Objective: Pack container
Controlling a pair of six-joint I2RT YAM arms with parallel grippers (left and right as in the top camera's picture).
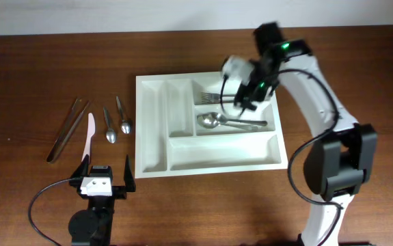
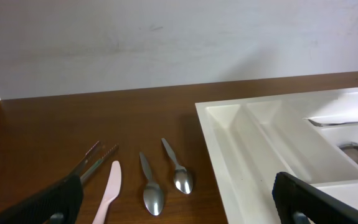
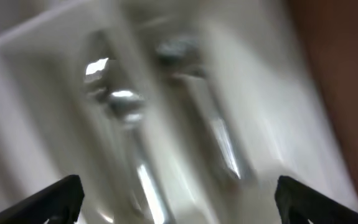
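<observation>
A white cutlery tray (image 1: 156,123) lies mid-table. A fork (image 1: 213,98) lies in its top right compartment and spoons (image 1: 217,121) in the one below. My right gripper (image 1: 249,96) hovers open and empty over those compartments; its wrist view is blurred, showing shiny cutlery (image 3: 126,102) in the tray. Left of the tray lie two spoons (image 1: 111,128) (image 1: 124,117), a pink knife (image 1: 89,134) and metal tongs (image 1: 66,128). My left gripper (image 1: 104,179) is open and empty near the front edge; its view shows the spoons (image 2: 152,196), knife (image 2: 109,190), tongs (image 2: 96,155) and tray (image 2: 241,149).
The tray's long left compartments (image 1: 179,113) and wide front compartment (image 1: 223,150) hold nothing. Brown wooden table (image 1: 32,82) around; a white wall (image 2: 166,37) stands behind the far edge.
</observation>
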